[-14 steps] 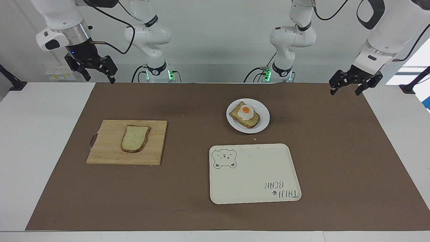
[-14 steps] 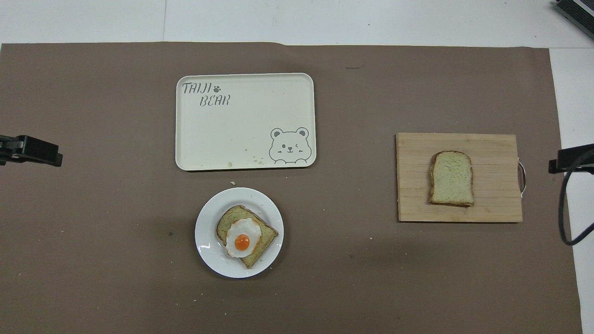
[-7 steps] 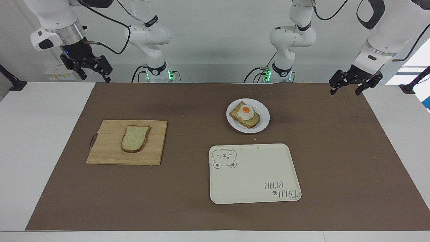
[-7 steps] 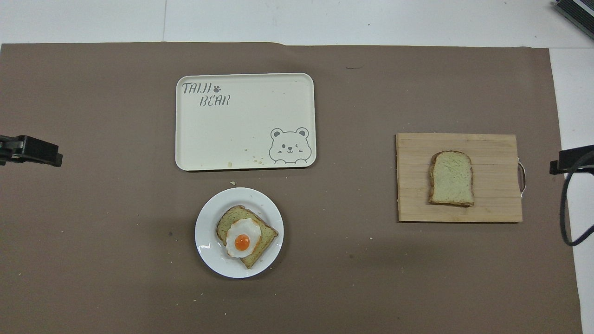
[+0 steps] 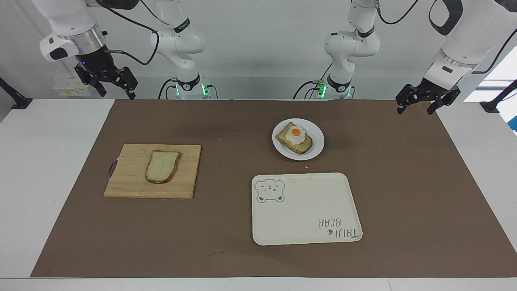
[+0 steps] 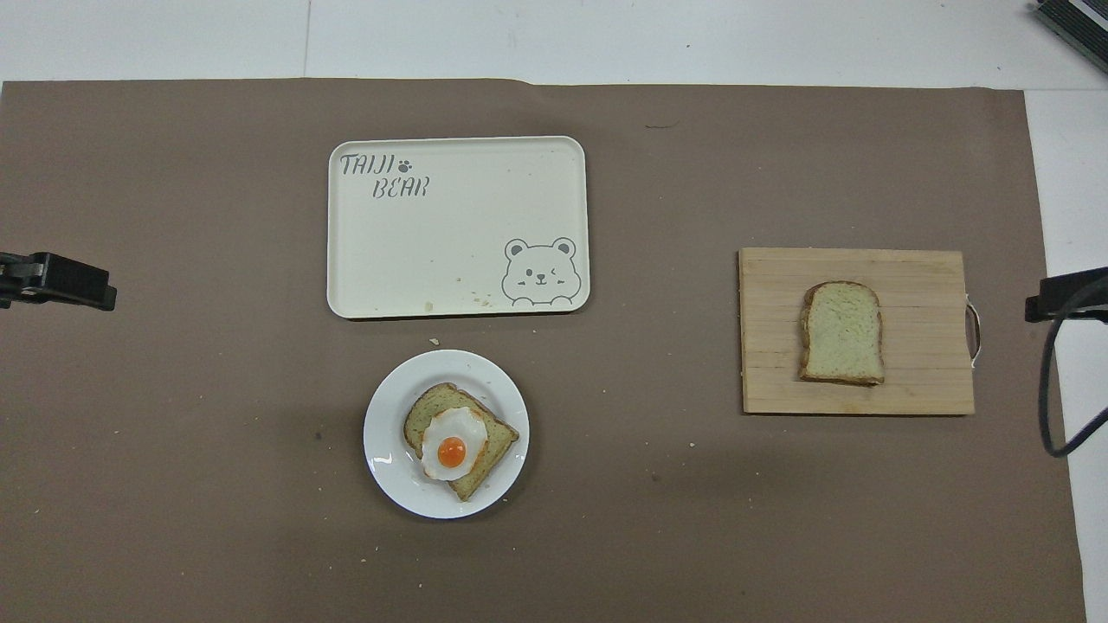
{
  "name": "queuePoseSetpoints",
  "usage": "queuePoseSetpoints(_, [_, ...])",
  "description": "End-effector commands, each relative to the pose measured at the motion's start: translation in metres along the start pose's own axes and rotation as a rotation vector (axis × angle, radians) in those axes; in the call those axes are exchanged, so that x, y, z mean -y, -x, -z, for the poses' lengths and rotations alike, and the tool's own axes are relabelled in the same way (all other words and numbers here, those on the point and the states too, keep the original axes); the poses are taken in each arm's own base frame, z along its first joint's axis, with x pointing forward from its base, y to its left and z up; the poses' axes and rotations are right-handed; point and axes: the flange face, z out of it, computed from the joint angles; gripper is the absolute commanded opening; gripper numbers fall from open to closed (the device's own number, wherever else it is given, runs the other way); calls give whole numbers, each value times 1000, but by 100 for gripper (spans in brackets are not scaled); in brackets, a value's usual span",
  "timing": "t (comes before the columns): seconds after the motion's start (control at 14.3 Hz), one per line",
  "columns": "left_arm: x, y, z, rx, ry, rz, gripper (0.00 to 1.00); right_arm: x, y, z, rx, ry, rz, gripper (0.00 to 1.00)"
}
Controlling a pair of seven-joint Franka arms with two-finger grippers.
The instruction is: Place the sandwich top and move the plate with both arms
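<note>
The sandwich top (image 5: 162, 166), a plain pale slice with a brown crust, lies flat on the wooden cutting board (image 5: 129, 186) toward the right arm's end of the table; it also shows in the overhead view (image 6: 841, 332). The white plate (image 5: 317, 147) holds a toasted slice with a fried egg (image 5: 297, 137) and sits nearer to the robots than the tray; it also shows in the overhead view (image 6: 385, 467). My right gripper (image 5: 117, 93) hangs open and empty, high over the table edge near the board. My left gripper (image 5: 415, 111) waits open and empty over the mat's side edge.
A cream tray with a bear drawing (image 5: 303, 210) lies farther from the robots than the plate, bare inside. A brown mat (image 5: 226, 226) covers the table. Crumbs are scattered on it. Only the gripper tips show in the overhead view, left (image 6: 56, 281) and right (image 6: 1065, 297).
My right gripper shifted a little toward the table's end, then came back. The left arm, bread, plate and tray have not moved.
</note>
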Motion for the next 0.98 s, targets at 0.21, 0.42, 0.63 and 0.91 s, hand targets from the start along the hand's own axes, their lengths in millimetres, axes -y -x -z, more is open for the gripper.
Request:
queuePoseSetpoints(0.21, [0,4,6,-2,-11,8,100,-5,-2,-3,-44,18,20,100])
queuePoseSetpoints(0.42, [1,4,6,-2,-11,9,100,-2,-12,-32,-45,2,54,100])
queuePoseSetpoints(0.63, [1,4,6,-2,-11,9,100,0,-40,-80,-44,-27,110,100])
queuePoseSetpoints(0.91, [1,4,6,-2,-11,9,100,3,-87,-162,-56,-67,99,100])
